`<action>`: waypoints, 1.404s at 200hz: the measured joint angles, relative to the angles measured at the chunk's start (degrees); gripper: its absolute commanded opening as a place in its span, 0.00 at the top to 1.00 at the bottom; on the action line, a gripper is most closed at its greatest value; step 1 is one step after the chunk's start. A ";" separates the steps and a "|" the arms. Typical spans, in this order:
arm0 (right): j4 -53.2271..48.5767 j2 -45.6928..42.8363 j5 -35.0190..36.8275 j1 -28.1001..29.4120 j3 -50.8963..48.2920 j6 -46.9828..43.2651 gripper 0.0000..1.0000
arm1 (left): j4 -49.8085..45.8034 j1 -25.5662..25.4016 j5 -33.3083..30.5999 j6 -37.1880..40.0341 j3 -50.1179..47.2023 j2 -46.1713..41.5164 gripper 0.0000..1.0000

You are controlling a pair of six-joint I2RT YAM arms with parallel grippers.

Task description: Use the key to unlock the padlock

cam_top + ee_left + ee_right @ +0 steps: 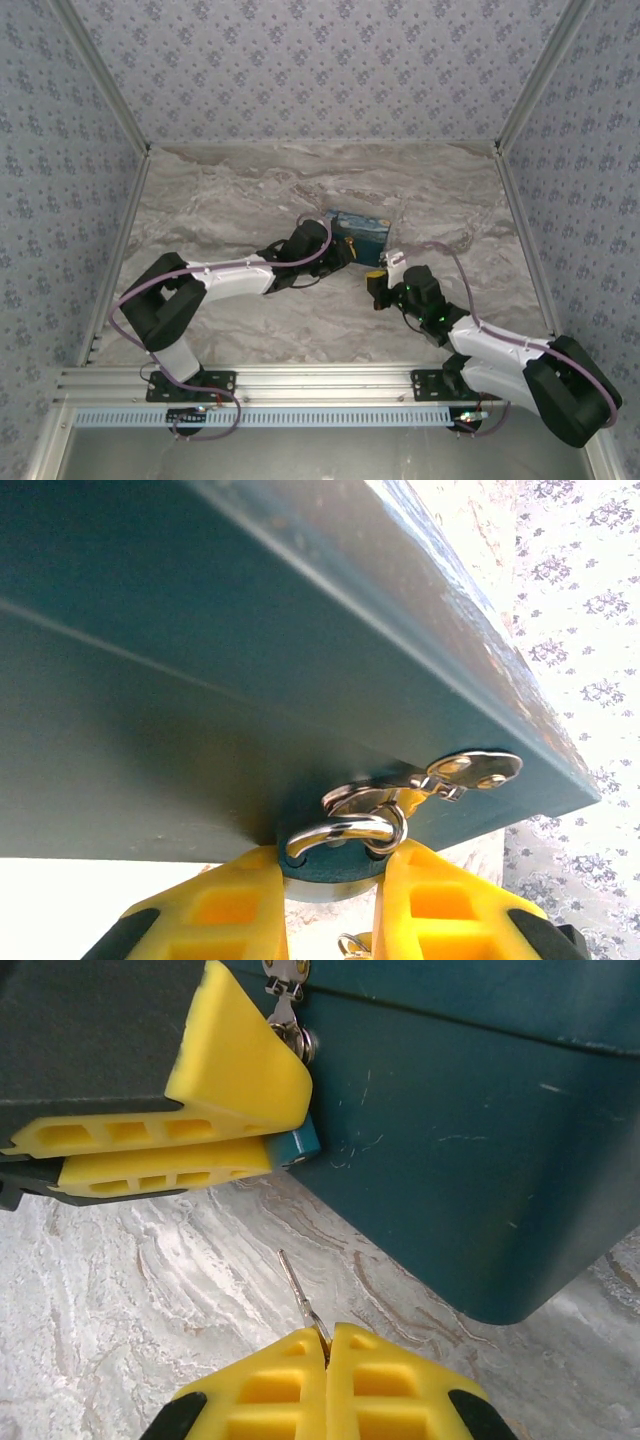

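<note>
The padlock [335, 865] is a tiny lock with a silver shackle hooked through the metal clasp [470, 770] on the front of the dark teal box [250, 650]. My left gripper [330, 882] is shut on the padlock's body, one yellow finger on each side. In the right wrist view the padlock [298, 1146] peeks out between those left fingers [200, 1110]. My right gripper [328, 1345] is shut on the key [300, 1290]. Its silvery shaft sticks out towards the padlock, a short way off and lower; its head is hidden between the pads.
The box [358, 232] lies mid-table on the marble-patterned top, with both arms meeting at its near side: left gripper [347, 252], right gripper [376, 281]. Patterned walls close in the back and both sides. Bare tabletop [120, 1290] lies below the key.
</note>
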 measured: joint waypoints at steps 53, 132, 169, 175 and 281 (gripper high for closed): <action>1.46 2.60 1.31 0.13 0.66 -0.85 1.00 | 0.00 0.00 0.02 -0.94 0.00 0.00 0.81; 4.66 6.97 1.79 0.35 3.17 -1.49 1.00 | 0.02 -0.07 0.17 -1.16 0.00 0.00 0.82; 5.70 8.39 2.32 0.37 3.50 -1.51 1.00 | 0.02 -0.15 0.20 -1.18 0.00 0.00 0.82; 5.86 8.63 2.43 0.39 3.54 -1.51 1.00 | 0.02 -0.15 0.20 -1.18 0.00 0.00 0.82; 7.72 9.62 2.86 0.50 3.54 -1.46 1.00 | 0.13 -0.15 0.17 -1.57 0.11 0.02 0.82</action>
